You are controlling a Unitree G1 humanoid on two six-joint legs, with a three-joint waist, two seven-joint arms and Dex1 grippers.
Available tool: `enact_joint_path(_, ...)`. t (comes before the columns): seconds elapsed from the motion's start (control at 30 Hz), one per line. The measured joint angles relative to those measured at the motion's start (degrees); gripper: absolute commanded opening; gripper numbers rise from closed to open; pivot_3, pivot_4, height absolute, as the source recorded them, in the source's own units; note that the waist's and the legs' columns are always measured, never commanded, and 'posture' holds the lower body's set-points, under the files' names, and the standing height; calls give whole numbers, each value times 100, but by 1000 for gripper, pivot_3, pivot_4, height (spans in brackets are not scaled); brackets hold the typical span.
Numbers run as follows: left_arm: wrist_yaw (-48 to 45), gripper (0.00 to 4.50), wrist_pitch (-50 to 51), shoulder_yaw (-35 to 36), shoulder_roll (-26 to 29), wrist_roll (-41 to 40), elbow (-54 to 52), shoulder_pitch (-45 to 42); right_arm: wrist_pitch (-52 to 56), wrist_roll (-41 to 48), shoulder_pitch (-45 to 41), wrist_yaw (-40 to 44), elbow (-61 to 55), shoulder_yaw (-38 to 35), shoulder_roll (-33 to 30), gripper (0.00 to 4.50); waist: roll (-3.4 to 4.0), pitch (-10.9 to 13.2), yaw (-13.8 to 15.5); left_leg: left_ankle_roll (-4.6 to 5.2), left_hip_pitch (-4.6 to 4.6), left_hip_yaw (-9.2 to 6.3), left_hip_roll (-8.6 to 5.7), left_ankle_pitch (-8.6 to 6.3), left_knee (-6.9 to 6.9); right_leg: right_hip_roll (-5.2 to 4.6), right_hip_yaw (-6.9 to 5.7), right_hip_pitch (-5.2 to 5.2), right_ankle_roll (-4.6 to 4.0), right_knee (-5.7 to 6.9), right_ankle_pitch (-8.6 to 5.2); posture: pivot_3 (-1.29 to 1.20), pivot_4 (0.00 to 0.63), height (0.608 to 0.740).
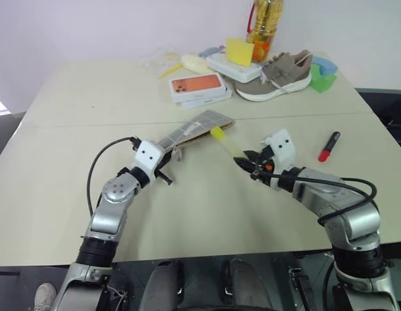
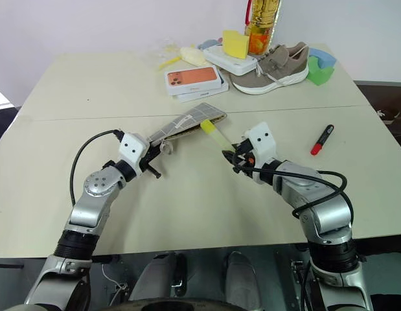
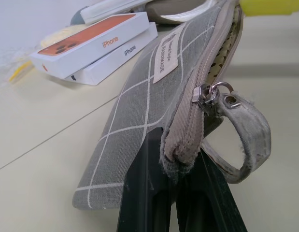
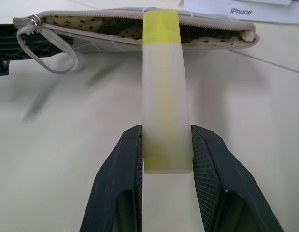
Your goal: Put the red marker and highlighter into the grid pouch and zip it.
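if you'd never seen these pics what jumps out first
The right hand grips the pale yellow highlighter and points its bright cap at the unzipped mouth of the grid pouch, which the left hand holds up off the table by one end. Off to the robot's right, the red marker lies alone on the table.

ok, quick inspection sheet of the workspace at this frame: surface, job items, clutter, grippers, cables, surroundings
surface: pale table, seam across its middle.
job's things: grid pouch unzipped, mouth open, one end held up; highlighter aimed at the mouth, cap end at the opening; red marker lying loose on the table.
clutter: orange phone boxes, shoe, yellow sponge, bottle at the far edge.
grippers: left gripper shut on the pouch end; right gripper shut on the highlighter.
cables: black cable looping off the left arm.
surroundings: plain wall.
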Motion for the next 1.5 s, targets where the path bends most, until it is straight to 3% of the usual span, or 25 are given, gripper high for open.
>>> enact_joint_path(0.37,-350,0,-266,-112,117,0,-211,203,13,-17,-143,57,155,99,-148,832,0,0,30,0,0,1,0,0,1,0,0,0,0,-1,0,0,150,740)
enact_joint_path(0.5,-685,0,-599,-273,386,22,-211,227,44,-172,-146,252,18,430,-771,832,1,0,30,1,0,2,-1,-1,1,-1,0,-1,-1,-2,0,0,150,740)
enact_joint_path(0.6,-1178,0,-1061,-458,783,48,-218,285,42,-287,-209,740,-417,898,-1652,832,2,1,29,3,-1,1,1,-2,0,0,0,-3,-2,-4,-1,0,150,740)
enact_joint_path(0.77,-1575,0,-1361,-563,871,-1,-233,322,69,-268,-294,1051,-754,1151,-1792,832,-1,2,31,3,-1,0,3,-2,1,1,0,-1,-1,-5,-1,0,150,740)
enact_joint_path(1.0,-1575,0,-1384,-562,865,20,-232,348,77,-228,-305,1146,-759,1012,-1822,4120,-2,3,38,3,-1,0,2,-2,2,0,0,0,-1,-5,0,0,150,740)
enact_joint_path(1.13,-1406,0,-1339,-551,847,137,-196,346,-224,18,34,1293,-861,267,-1809,4120,-4,3,42,3,-1,0,1,-2,2,0,0,1,0,-7,0,0,150,740)
enact_joint_path(1.27,-1153,0,-1206,-539,739,207,-119,324,-210,914,310,1329,-834,-1050,-1311,4120,-9,5,43,3,1,-2,2,-2,4,1,-1,7,0,-5,1,0,150,740)
enact_joint_path(1.3,-1081,0,-1187,-541,713,256,-83,309,-211,943,360,1225,-652,-1290,-1301,4320,-13,3,45,3,2,-2,2,-2,5,0,-1,11,2,-6,2,0,150,740)
enact_joint_path(1.5,-755,0,-963,-536,603,406,38,288,16,-432,177,-1109,1752,-2070,-1045,4320,-20,-3,40,3,6,10,-1,-2,0,-4,6,3,2,-1,3,0,150,740)
